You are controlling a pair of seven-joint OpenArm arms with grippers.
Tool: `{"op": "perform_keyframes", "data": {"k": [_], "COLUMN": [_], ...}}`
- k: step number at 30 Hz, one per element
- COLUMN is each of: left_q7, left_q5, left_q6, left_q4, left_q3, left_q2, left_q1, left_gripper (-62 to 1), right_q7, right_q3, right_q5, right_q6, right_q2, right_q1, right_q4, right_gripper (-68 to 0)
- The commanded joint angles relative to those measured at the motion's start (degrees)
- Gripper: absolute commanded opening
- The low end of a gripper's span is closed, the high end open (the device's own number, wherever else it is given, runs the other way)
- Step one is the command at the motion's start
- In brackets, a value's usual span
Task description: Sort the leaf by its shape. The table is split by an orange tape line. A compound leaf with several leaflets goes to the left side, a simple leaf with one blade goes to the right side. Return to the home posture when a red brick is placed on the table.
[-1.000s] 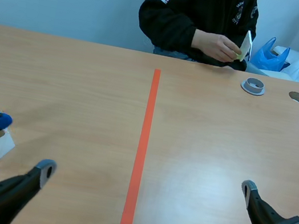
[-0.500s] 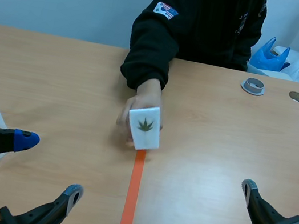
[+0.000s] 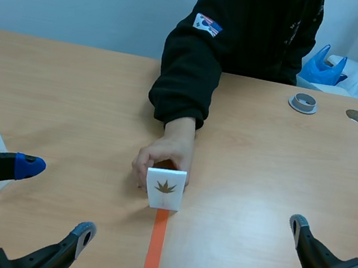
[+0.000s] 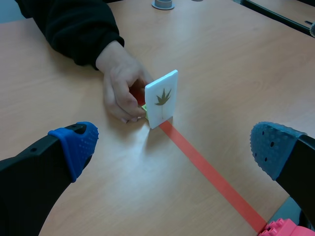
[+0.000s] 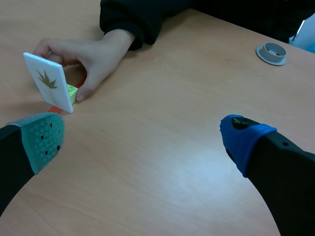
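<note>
One hand has set one leaf card down.

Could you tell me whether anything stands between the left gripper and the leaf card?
Nothing visible lies between the left gripper and the card, but a person's hand holds the card from behind.

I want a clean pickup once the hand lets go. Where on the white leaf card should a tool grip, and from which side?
Probably the top of the leaf card, from above, closing on its front and back faces. It stands upright and thin on a small green base on the orange tape line, so those broad faces oppose cleanly. The person's hand holds it from behind.
</note>
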Motion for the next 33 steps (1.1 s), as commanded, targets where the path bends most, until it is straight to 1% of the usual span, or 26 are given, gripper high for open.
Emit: {"op": "perform_keyframes", "data": {"k": [1, 7, 10, 20, 22, 26, 30, 33], "left_q7": [-1.01, -0.7, -0.5, -1.11, -2.34, -2.62, -4.33, -4.79], "left_q5": [-0.59, -0.57, -0.55, 0.13, 2.08, 5.51, 7.17, 7.41], "left_q6": [-0.07, -0.07, -0.07, 0.22, 0.9, 4.68, 5.14, 5.77], "left_q4": [0.37, 0.24, -1.44, -15.8, -18.64, -24.37, -30.08, -34.36], "left_q3": [-0.35, -0.26, 0.39, 7.28, 9.2, 12.37, 14.69, 16.92], "left_q2": [0.13, 0.15, 0.15, 0.48, 0.61, 2.08, 4.42, 6.36], "left_q1": [-0.07, -0.94, -2.82, -14.4, -17.03, -22.67, -28.06, -31.91], "left_gripper": [1.4, 1.4, 1.4, 1.4, 1.4, 1.4, 1.4, 1.4], "right_q7": [1.27, 1.29, 1.33, 1.46, 1.46, 1.46, 1.46, 1.46], "right_q3": [0.92, 0.92, 0.92, 0.92, 0.92, 0.92, 0.92, 0.92], "right_q5": [0.87, 0.87, 0.87, 0.87, 0.87, 0.87, 0.87, 0.87], "right_q6": [-0.2, -0.2, -0.2, -0.2, -0.2, -0.2, -0.2, -0.2], "right_q2": [0.61, 0.61, 0.61, 0.61, 0.61, 0.61, 0.61, 0.61], "right_q1": [0.79, 0.79, 0.79, 0.79, 0.81, 0.81, 0.81, 0.81], "right_q4": [0.04, 0.04, 0.04, 0.04, 0.04, 0.04, 0.04, 0.04], "right_gripper": [0.4, 0.4, 0.4, 0.4, 0.4, 0.4, 0.4, 0.4]}}
